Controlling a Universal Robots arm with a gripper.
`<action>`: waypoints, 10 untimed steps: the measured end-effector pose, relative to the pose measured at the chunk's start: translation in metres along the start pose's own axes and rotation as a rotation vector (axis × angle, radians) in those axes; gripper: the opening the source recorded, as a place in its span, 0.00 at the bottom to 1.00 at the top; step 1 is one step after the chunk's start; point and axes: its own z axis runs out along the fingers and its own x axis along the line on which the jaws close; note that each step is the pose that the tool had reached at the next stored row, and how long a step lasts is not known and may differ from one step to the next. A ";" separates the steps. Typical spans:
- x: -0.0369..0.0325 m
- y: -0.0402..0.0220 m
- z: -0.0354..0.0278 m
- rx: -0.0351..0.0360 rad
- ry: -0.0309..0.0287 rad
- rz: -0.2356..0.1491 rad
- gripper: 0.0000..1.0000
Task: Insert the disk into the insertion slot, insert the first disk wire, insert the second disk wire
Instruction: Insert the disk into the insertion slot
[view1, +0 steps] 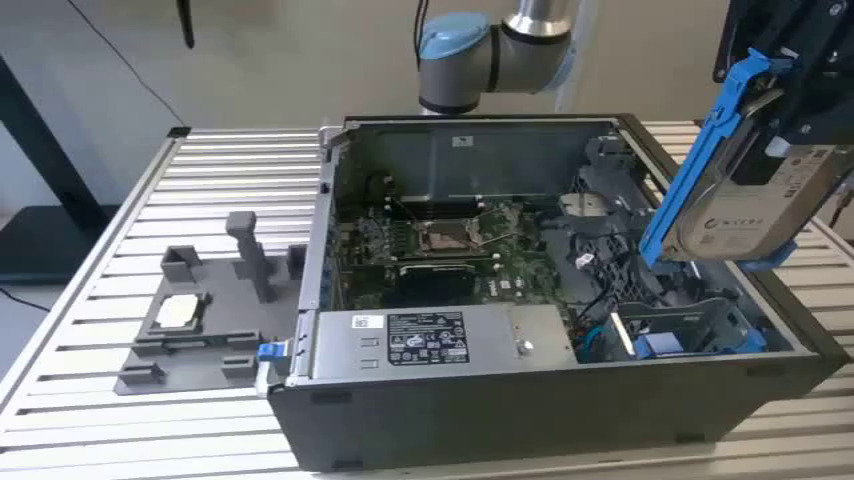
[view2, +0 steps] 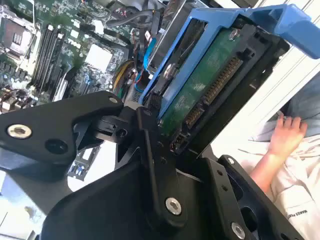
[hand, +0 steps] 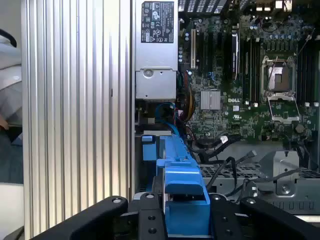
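Exterior view: the gripper is clamped on the disk. The disk hangs steeply tilted, high over the case at the exterior view's right, touching nothing else. The slot sits below it inside the case, well apart, with a blue part in it. The disk is not yet in. I judge the tilt lets 1 end lead into the opening. The case also holds the board, a power supply and loose cables. On the table beside the case, 1 grey tray carries 1 chip.

Second wrist view: the black jaws press on the disk's sides. Its green circuit face and connector row are uncovered, probably so the 2 wires can reach them. A person's hand rests beyond the table.

First wrist view: the disk's blue carrier shows end-on between the jaws, over the case edge beside the table slats. The power supply and board lie beyond.
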 end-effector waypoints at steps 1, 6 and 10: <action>0.0000 0.0000 0.0000 0.0000 0.0000 0.000 0.33; 0.0000 0.0000 0.0000 0.0000 0.0000 0.000 0.33; 0.0000 0.0000 0.0002 0.0000 0.0000 0.000 0.33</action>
